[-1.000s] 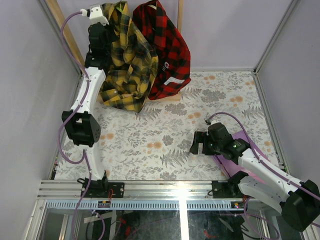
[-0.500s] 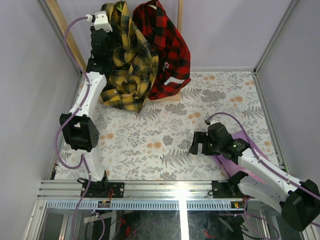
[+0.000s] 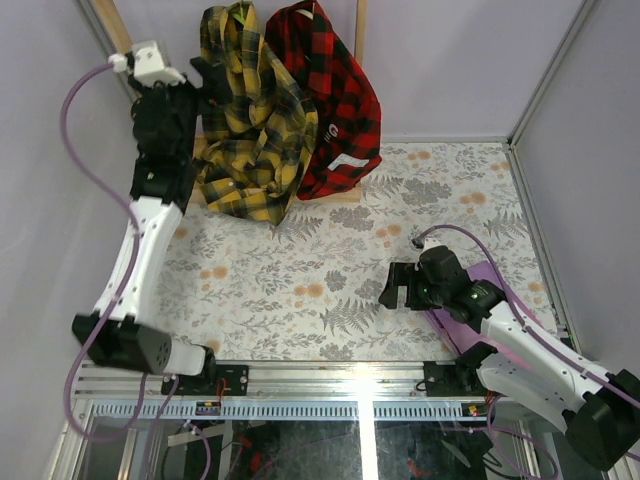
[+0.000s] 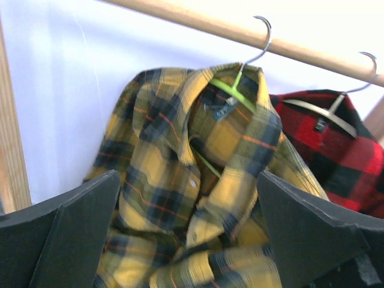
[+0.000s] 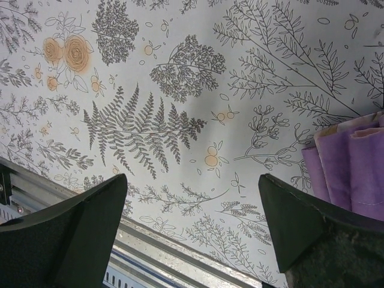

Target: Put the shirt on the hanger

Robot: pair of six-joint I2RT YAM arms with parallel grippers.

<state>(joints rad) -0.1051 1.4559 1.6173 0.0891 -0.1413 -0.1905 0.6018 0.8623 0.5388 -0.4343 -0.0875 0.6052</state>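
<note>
The yellow and dark plaid shirt [image 3: 255, 120] hangs on the lime-green hanger [image 4: 231, 90], whose metal hook [image 4: 264, 39] is over the wooden rod [image 4: 192, 19]. In the left wrist view the collar sits round the hanger's neck and the front [image 4: 174, 174] droops in folds. My left gripper [image 3: 205, 88] is open just left of the shirt, and its fingers [image 4: 187, 180] frame the cloth without touching it. My right gripper [image 3: 398, 290] is open low over the floral table, with nothing between its fingers [image 5: 192, 180].
A red-and-black plaid shirt [image 3: 335, 100] hangs on a grey hanger [image 4: 318, 114] to the right on the same rod. The wooden rack posts [image 3: 118, 35] stand at the back. A purple cloth [image 5: 354, 162] lies beside my right gripper. Frame rails run along the near edge [image 3: 350, 380].
My left gripper has opened, let go of the shirt's shoulder and drawn back to the left. The shirt stays hanging. The right arm has barely moved.
</note>
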